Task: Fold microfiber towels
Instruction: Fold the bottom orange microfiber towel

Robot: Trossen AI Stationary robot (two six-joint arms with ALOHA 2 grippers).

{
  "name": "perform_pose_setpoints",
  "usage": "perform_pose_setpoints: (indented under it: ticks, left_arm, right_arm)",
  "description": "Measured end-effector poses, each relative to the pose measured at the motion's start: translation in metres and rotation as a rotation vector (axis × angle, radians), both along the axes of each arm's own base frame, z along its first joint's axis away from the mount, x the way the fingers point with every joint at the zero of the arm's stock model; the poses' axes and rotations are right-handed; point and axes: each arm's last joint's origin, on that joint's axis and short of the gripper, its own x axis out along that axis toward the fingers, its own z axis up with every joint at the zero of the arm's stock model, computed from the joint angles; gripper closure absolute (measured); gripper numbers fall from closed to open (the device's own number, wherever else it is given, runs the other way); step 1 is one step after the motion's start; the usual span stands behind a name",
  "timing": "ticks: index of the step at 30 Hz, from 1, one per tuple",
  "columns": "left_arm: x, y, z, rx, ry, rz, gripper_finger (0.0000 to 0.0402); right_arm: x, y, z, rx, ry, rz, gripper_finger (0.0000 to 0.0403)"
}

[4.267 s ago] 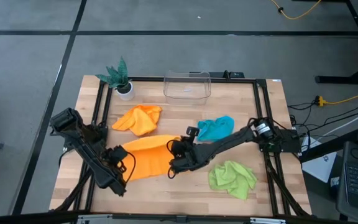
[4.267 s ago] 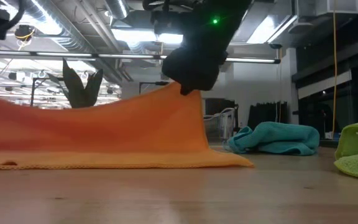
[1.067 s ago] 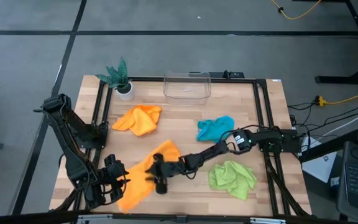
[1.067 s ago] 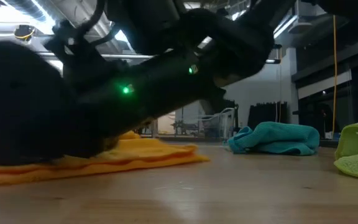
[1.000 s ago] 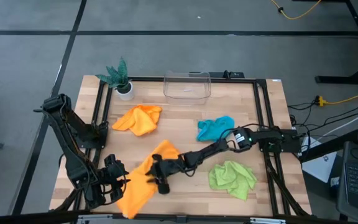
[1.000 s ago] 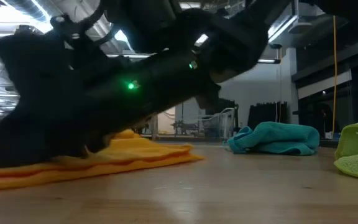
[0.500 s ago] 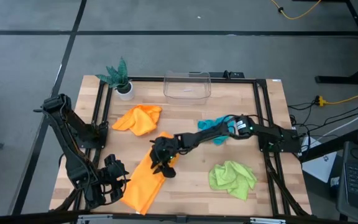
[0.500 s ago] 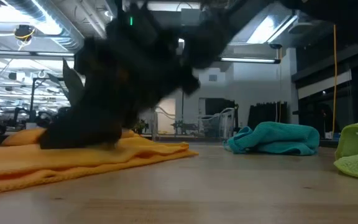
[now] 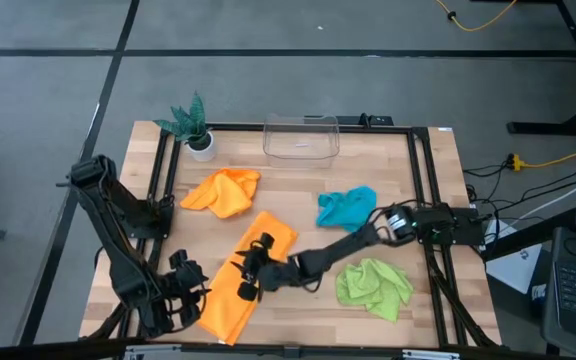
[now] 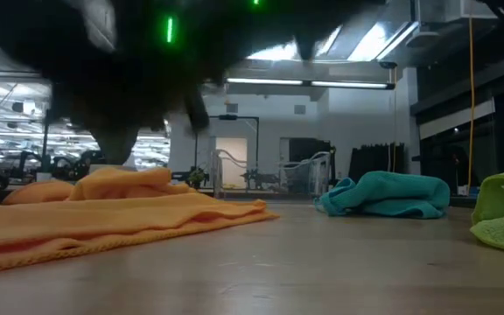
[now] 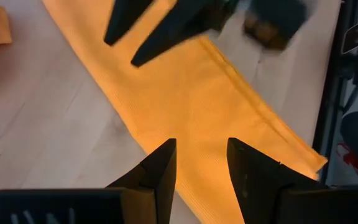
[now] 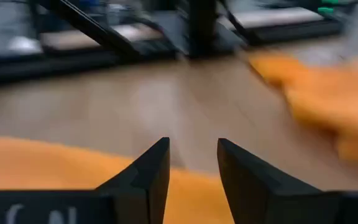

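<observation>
Lying beneath both open end effectors (image 9: 251,272), the folded orange towel (image 9: 251,262)

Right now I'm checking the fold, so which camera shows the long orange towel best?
The high view: the long orange towel shows whole, a diagonal strip with the right gripper over its middle. The left wrist view shows one stretch with a folded edge, the low view only a flat side profile, and the right wrist view just a blurred patch.
</observation>
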Motion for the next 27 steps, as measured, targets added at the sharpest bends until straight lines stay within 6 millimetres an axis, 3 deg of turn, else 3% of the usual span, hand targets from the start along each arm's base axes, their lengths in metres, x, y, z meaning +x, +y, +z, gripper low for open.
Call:
perform_pose_setpoints:
  ticks: [5,9,16,23,27]
  left_arm:
    - [0.002,-0.003,-0.008,0.027,0.017,0.0,0.0267]
    - [0.002,-0.004,-0.01,0.035,0.022,0.0,0.0267]
    - [0.003,-0.005,-0.01,0.029,0.022,0.0,0.0267]
    - [0.003,-0.005,-0.01,0.026,0.021,0.0,0.0267]
    - [0.003,-0.005,-0.01,0.026,0.021,0.0,0.0267]
  right_arm:
    - [0.001,0.007,-0.035,0.071,-0.065,-0.107,0.0266]
    - [0.001,0.003,-0.071,0.128,-0.009,-0.094,0.0266]
    - [0.008,-0.006,-0.074,0.093,0.113,0.228,0.0266]
    - [0.023,-0.053,-0.068,0.053,0.149,0.677,0.0266]
    - [0.03,-0.084,-0.065,0.15,0.137,0.753,0.0266]
